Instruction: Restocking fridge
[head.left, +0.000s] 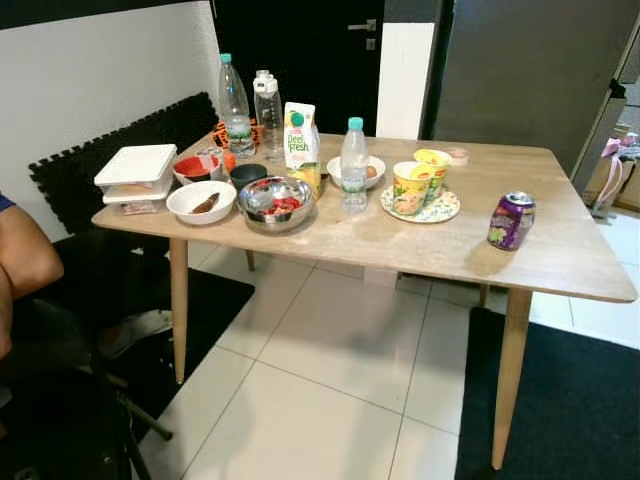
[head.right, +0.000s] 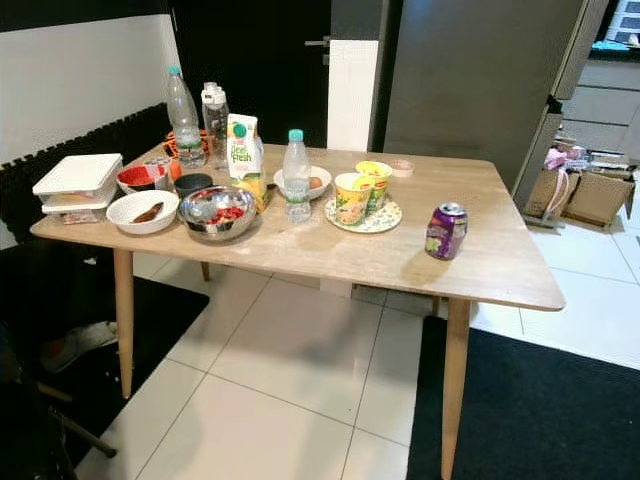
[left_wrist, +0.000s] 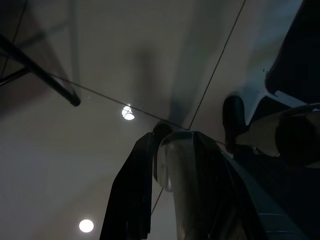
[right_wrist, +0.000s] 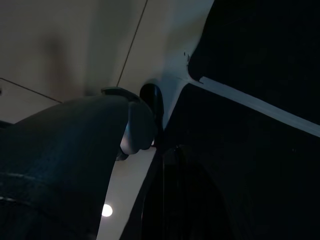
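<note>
Purple dented soda can (head.left: 511, 220) upright on wooden table (head.left: 560, 270)

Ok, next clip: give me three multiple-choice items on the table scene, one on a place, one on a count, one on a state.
1. Where does the purple can stand on the wooden table?
A. apart from the rest, toward the robot's right
B. inside the steel bowl
C. on the white boxes

2. How many yellow cups stand on the patterned plate?
A. one
B. two
C. four

3. What state is the juice carton in?
A. lying flat
B. crushed
C. upright

Answers: 1 A, it stands alone by the right end; 2 B, two cups stand side by side; 3 C, it stands on its base.
</note>
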